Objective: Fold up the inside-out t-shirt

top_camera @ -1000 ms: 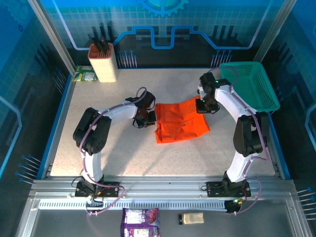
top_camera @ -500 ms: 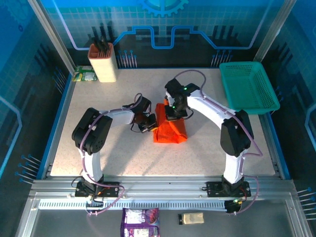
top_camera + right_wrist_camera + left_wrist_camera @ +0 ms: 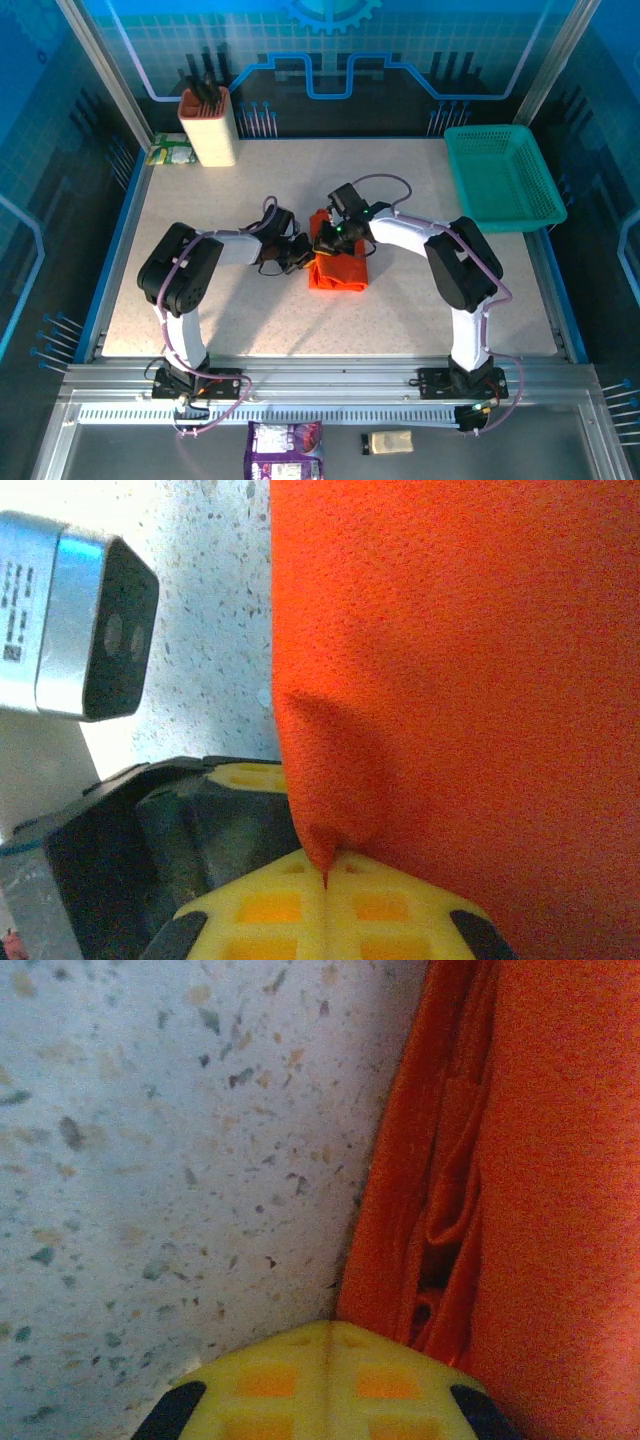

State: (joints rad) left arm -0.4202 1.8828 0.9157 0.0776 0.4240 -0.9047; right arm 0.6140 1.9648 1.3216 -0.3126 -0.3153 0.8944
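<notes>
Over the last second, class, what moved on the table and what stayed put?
The right tool, shut on the t-shirt at its right edge, swept leftward across it, folding the cloth into a narrow stack. The left tool stayed shut at the cloth's left edge, shifting only slightly. The green basket and beige holder did not move.

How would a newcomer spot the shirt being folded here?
Find the speckled grey table and look near its middle, where the left gripper and right gripper converge. The t-shirt lies there as a small folded bundle: bright orange-red cloth, unlike the teal mesh basket at the far right corner.
</notes>
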